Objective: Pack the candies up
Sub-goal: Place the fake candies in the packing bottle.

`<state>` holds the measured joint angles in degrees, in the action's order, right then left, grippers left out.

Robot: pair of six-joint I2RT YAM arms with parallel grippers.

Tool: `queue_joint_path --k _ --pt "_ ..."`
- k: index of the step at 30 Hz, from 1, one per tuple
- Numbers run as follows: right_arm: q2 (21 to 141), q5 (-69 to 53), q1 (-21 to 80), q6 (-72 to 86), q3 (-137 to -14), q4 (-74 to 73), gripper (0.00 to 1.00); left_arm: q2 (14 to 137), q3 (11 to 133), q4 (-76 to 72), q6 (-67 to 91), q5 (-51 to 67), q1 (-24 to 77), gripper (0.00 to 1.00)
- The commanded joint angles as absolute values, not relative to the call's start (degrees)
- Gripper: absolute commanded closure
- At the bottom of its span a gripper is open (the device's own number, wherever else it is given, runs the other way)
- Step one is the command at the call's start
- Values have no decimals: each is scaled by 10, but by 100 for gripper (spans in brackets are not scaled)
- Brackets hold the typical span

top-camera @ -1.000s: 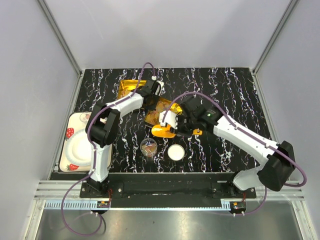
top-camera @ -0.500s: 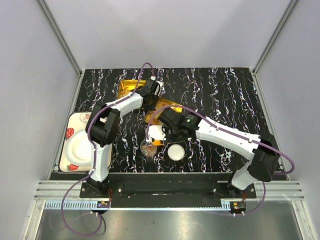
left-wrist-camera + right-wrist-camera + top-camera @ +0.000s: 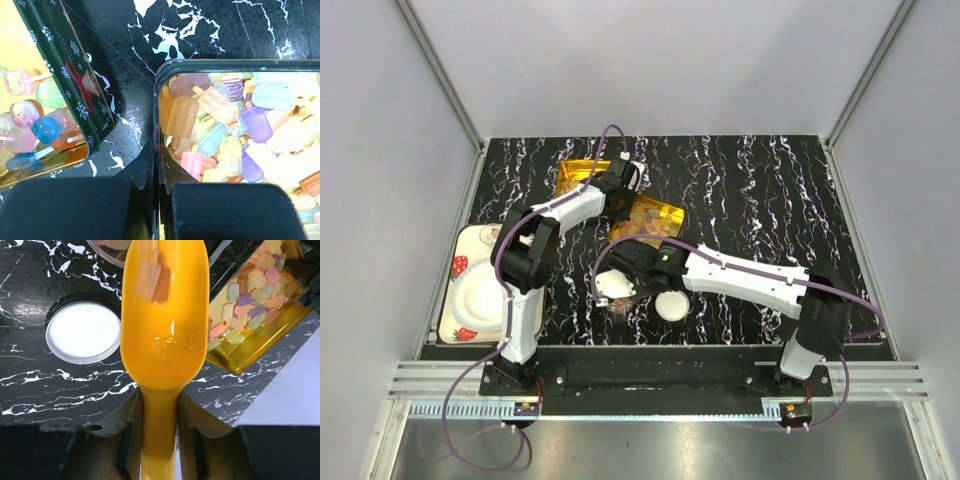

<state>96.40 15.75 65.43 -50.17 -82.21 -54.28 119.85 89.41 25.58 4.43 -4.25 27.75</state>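
Note:
The candies are small popsicle-shaped pieces heaped in a gold tin. My left gripper is shut on that tin's left rim, one finger inside and one outside. In the top view the left gripper sits at the tin's left corner. My right gripper is shut on the handle of a yellow-orange scoop. A couple of blurred candies lie near the scoop's tip. The tip hangs over a small clear jar. The right gripper covers most of the jar in the top view.
A white round lid lies flat on the black marbled table right of the jar, and shows as the lid from above. A second tin with lollipop sweets stands left of the held tin. A strawberry-print tray with a plate sits at the far left.
The right arm has swung the scoop from beside the gold tin down and left to the jar. The left arm has stayed on the tin's rim.

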Motion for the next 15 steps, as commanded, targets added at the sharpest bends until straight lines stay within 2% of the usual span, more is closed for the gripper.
queue_joint_path --k 1,15 --pt "974 217 679 -531 -857 -559 100 1183 898 217 49 -32 273 100" --pt "952 258 689 -541 -878 -555 100 1179 897 215 50 -27 269 100"
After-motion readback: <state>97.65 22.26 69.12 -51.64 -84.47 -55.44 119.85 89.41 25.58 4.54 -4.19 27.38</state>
